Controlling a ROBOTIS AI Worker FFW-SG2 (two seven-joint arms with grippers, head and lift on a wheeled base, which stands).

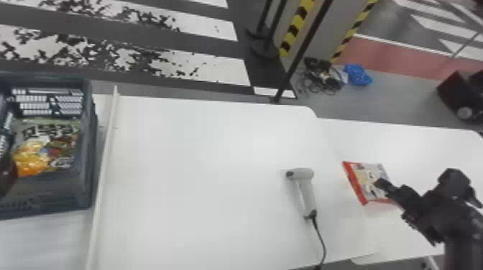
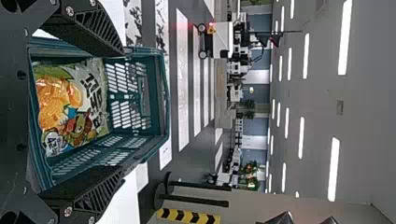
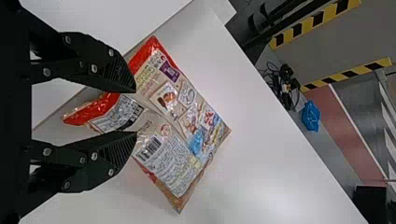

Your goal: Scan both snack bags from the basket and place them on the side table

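Hovering open, empty: right claw (image 1: 389, 190) above red-and-beige plastic snack bag (image 1: 364, 176) on white counter (image 1: 406, 143); left claw (image 1: 6, 172), wider, at teal plastic basket (image 1: 81, 194) holding green-and-white bag (image 1: 46, 147).

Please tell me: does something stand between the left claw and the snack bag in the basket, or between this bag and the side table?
Nothing visible stands between the left claw and the snack bag. Toward the side table, the basket's right wall, a white bar and the scanner lie between.
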